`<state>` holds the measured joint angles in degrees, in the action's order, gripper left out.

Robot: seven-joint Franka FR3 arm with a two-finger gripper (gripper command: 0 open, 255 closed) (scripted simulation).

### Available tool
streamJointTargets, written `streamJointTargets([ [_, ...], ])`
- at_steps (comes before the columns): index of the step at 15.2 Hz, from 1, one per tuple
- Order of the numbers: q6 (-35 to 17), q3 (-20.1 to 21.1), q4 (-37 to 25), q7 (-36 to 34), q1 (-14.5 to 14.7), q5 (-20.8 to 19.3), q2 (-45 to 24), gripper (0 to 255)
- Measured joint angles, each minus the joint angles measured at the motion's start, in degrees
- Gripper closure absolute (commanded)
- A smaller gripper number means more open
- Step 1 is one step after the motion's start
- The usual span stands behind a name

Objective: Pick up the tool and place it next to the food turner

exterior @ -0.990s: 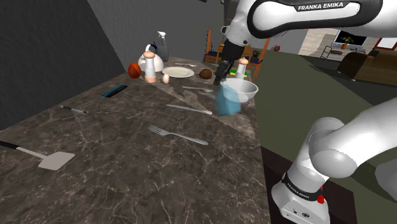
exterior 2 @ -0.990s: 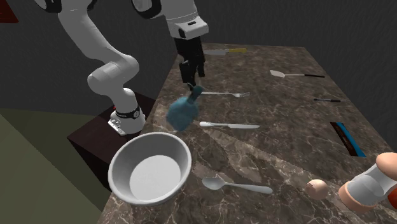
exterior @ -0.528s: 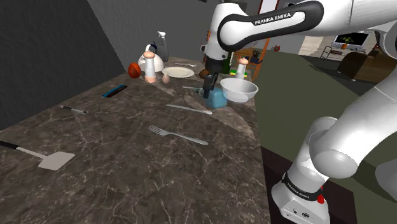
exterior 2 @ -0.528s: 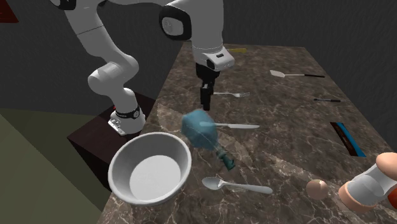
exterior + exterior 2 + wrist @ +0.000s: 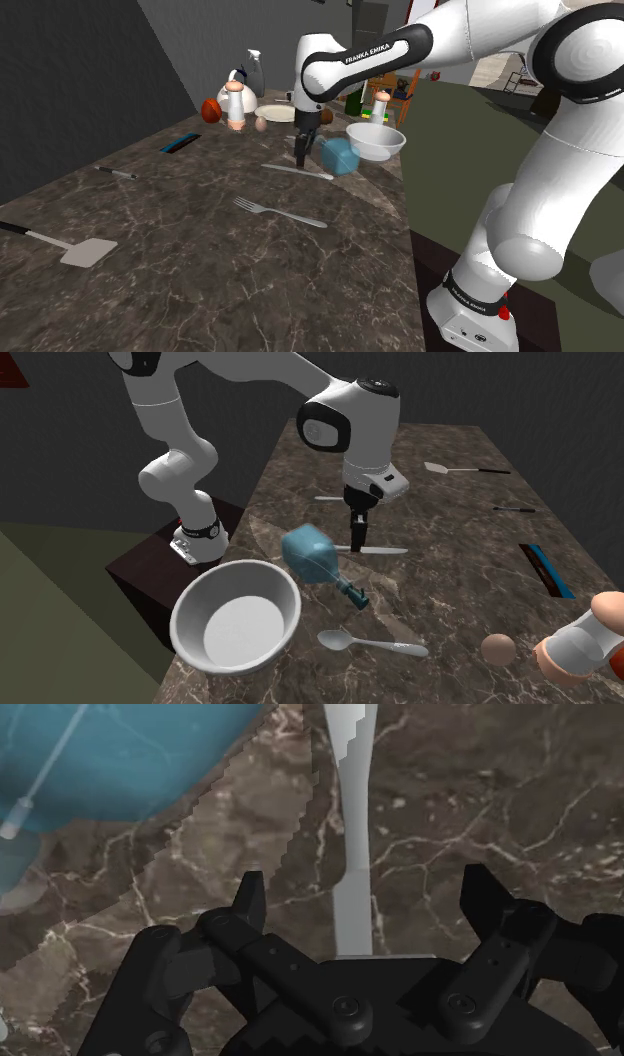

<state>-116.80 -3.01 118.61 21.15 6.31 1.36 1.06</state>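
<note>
**Two black fingers spread wide above a grey knife**

Two materials dominate: a brown marble-patterned countertop [image 5: 200,280] with pale veins, and plain grey cutlery lying flat on it. The slim grey table knife [image 5: 322,176] is the task's thing. It lies near the stand-side edge of the counter, beside a round white bowl [image 5: 376,141] and well apart from the flat grey food turner with a dark handle [image 5: 85,252], which sits at the shoulder view's lower left. A long grey fork [image 5: 281,211] lies between the two.

The all-black gripper [image 5: 365,889] points down at the knife and grips nothing. In the wrist view its fingers [image 5: 250,904] stand far apart, with the knife's narrow, straight-sided length [image 5: 348,804] running between them, touching neither. The second exterior view puts the fingertips [image 5: 357,540] low over one end of the knife [image 5: 385,550]; whether they touch the stone I cannot tell.

A translucent blue bottle [image 5: 310,555] sits tipped just beside the gripper, between the knife and the bowl [image 5: 235,566]. That view shows its dark teal neck aimed towards a grey spoon [image 5: 370,644], which the shoulder view does not reveal; there the bottle [image 5: 340,157] reads as a rounded blue block. The wrist view alone shows marble veins through the blue body [image 5: 130,754].
</note>
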Motion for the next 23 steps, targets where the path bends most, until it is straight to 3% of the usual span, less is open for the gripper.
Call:
streamJointTargets([
  [6,-4.27,0.05,2.45,0.29,0.05,0.15,-1.87,0],
  [13,-4.79,0.07,2.63,0.28,0.07,0.17,-2.18,0],
  [14,-4.79,0.07,2.63,0.28,0.07,0.17,-2.18,255],
  [23,-4.94,-0.03,2.65,0.23,0.0,0.09,-1.97,255],
])
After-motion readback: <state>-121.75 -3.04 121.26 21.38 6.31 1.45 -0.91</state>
